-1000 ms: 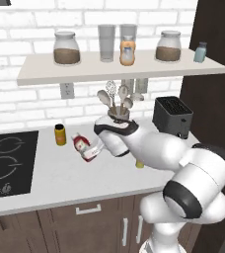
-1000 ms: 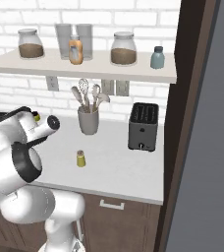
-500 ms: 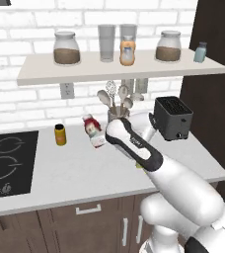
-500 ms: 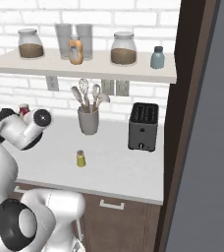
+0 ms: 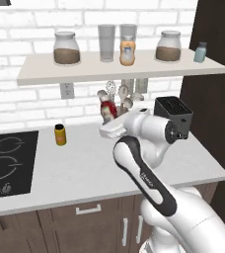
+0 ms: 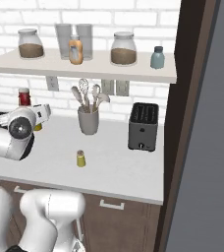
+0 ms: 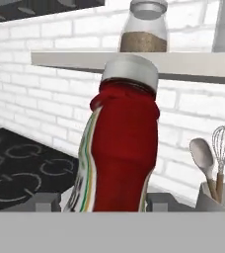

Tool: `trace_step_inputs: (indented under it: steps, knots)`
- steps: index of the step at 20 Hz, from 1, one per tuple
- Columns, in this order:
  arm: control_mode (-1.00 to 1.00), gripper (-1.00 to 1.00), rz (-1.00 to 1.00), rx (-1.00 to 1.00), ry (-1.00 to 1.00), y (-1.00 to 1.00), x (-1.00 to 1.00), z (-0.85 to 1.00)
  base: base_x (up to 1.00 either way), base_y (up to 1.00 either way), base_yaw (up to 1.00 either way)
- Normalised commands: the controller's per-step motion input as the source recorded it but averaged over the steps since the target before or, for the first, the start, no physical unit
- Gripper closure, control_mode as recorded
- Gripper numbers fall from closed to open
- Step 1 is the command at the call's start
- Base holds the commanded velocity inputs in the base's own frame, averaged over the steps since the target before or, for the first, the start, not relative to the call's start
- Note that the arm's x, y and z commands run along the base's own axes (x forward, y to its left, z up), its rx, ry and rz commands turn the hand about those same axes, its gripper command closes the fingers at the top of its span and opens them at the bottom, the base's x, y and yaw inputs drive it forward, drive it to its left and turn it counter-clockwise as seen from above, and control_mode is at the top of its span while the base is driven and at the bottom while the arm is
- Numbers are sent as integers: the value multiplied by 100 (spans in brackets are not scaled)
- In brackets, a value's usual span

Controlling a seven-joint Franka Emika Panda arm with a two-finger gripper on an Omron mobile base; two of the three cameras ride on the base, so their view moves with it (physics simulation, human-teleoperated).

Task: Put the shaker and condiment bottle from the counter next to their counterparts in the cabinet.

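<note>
Though gripped, condiment bottle (image 7: 122, 148) looks red, white-capped.

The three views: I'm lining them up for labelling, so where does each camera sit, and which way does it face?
Left base view: behind the arm's left, facing the counter; the arm rises lower right, lifting the condiment bottle.
Right base view: behind its right, facing the toaster and shaker; arm lower left.
Hand view: along the end effector, the bottle close.
Both base views share the shelf and utensil holder.
</note>
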Motion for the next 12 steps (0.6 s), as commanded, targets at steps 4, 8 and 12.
trace_step_inputs:
  steps: [4,8,12]
  knots:
    - [-100,100,-29,0,-20,-34,-24,100,0,0,0]
    - [-100,100,-31,0,-17,-30,-38,97,0,0,0]
    - [-100,100,-31,0,-20,-16,-53,94,0,0,0]
